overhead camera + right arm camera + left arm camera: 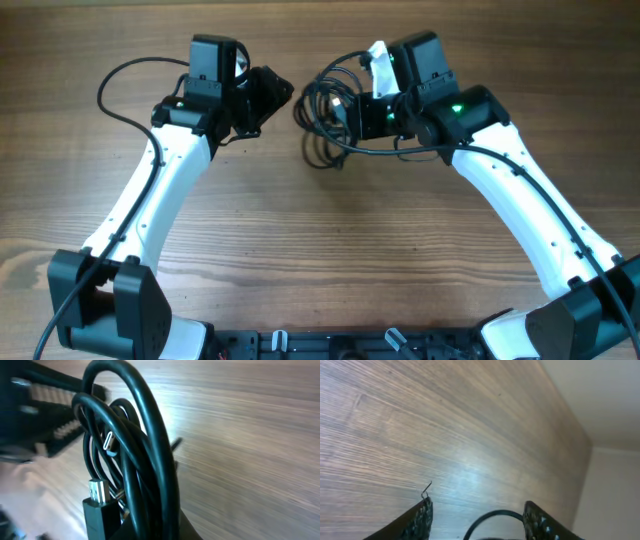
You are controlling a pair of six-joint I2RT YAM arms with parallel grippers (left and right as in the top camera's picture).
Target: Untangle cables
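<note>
Clamping the cables point(318, 125), right claw point(352, 112) holds them bunched just ahead of it. Left claw point(272, 95) — jaws apart — sits just beside the cables, above the table point(320, 240).

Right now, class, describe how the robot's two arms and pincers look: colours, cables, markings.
The left arm and right arm have white curved shells, black joints and black wires alongside. The left pincer and right pincer are black; the left's fingers have studded pads. A green light glows near the right wrist.
</note>
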